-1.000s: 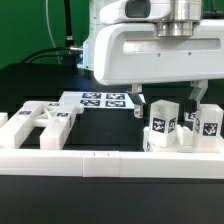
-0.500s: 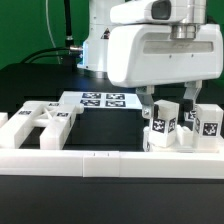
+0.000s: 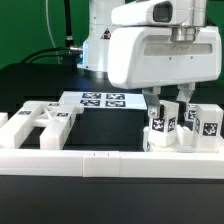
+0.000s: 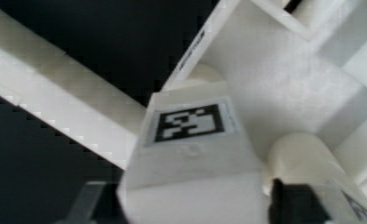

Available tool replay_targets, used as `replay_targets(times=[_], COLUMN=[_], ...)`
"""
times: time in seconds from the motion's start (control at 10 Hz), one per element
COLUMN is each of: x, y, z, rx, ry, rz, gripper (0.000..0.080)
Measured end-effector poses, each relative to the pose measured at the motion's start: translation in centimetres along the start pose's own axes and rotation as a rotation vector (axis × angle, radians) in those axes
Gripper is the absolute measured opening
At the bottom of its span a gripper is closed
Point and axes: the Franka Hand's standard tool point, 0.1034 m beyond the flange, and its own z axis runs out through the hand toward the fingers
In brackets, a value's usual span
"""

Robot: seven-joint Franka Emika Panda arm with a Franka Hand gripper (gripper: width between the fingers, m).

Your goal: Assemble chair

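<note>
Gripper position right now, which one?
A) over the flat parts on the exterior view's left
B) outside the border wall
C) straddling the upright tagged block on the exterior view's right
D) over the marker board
C: the gripper is down over the upright tagged block, with a finger on each side of it in the wrist view. The marker board lies apart, toward the exterior view's left.

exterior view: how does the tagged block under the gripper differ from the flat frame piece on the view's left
The tagged block stands upright between the fingers of the gripper; the frame piece lies flat, away from the gripper. The tagged block is compact and solid; the frame piece is broad, with crossing bars and open gaps. Both are matte white and carry black-and-white square tags.
</note>
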Motion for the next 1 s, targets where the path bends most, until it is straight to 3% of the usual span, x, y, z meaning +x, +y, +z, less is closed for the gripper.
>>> replay_targets(times=[0.1, 0.5, 1.0], x=[-0.17, -0.43, -0.56], y=[0.32, 0.71, 0.91], z=[0.01, 0.02, 0.18], rx=[-0.002, -0.002, 0.017], ry=[0.000, 0.000, 0.007], rz=[0.002, 0.088, 0.616], gripper=[0.0287, 0.0287, 0.0287])
